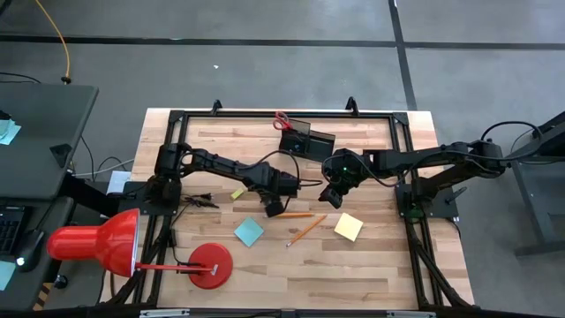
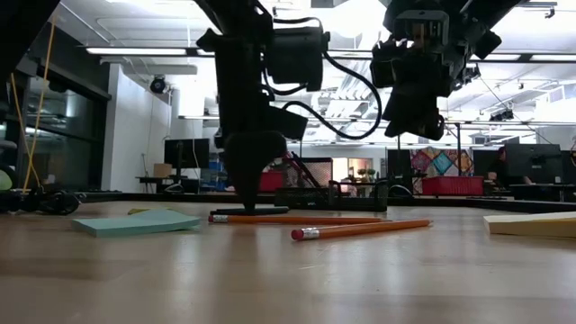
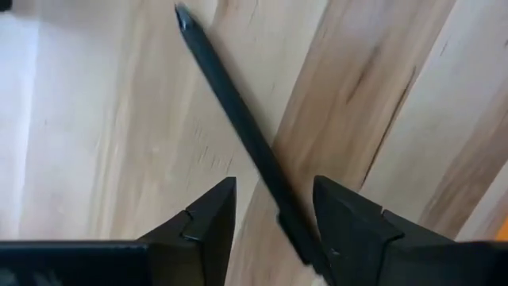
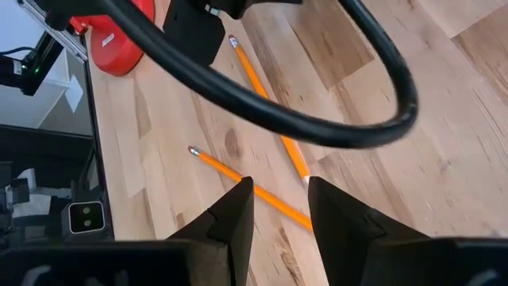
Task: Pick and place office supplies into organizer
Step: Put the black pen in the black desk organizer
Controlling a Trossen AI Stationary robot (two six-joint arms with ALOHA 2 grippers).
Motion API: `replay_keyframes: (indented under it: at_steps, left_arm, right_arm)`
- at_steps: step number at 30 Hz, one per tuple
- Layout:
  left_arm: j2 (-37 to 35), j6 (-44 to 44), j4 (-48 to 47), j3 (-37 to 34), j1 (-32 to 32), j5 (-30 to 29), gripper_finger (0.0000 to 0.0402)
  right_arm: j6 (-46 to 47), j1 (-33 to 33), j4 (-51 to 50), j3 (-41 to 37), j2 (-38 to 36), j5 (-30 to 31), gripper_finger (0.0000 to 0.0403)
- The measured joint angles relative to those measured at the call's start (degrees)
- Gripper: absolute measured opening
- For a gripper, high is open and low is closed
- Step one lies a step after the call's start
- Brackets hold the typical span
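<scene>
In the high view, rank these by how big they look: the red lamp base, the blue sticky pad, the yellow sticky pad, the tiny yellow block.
1. Red lamp base
2. Blue sticky pad and yellow sticky pad: look alike, not ranked
3. Tiny yellow block

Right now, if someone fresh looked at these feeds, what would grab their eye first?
Probably the big red desk lamp at the table's front left corner. Next, the left end effector, down at the tabletop mid-table with its fingers open around a black pen, next to the two orange pencils. The right end effector hangs open above the pencils, and the organizer at the back edge already holds the red-handled scissors.
</scene>
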Motion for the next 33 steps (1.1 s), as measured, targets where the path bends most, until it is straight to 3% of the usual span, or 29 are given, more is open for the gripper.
replay_keyframes:
  at_steps: [18, 22, 28, 33]
  left_arm:
    - [-0.59, -2.19, 6.02, -6.22, 0.07, 4.45, 0.0153]
    - [-0.53, 0.18, 7.44, -6.38, 0.27, 5.85, 0.0119]
    - [-0.48, 1.18, 7.38, -6.36, 1.07, 7.83, 0.0021]
    - [-0.48, 1.64, 7.26, -6.36, 1.89, 7.79, 0.0036]
  right_arm:
    - [-1.98, 0.01, -0.24, 0.00, 0.00, -0.11, 0.0112]
    - [-2.46, 0.02, -0.22, 0.00, 0.00, 0.28, 0.0112]
    - [-2.03, 0.01, -0.23, 0.00, 0.00, -0.14, 0.0112]
    - [-2.03, 0.01, -0.23, 0.00, 0.00, -0.10, 0.0112]
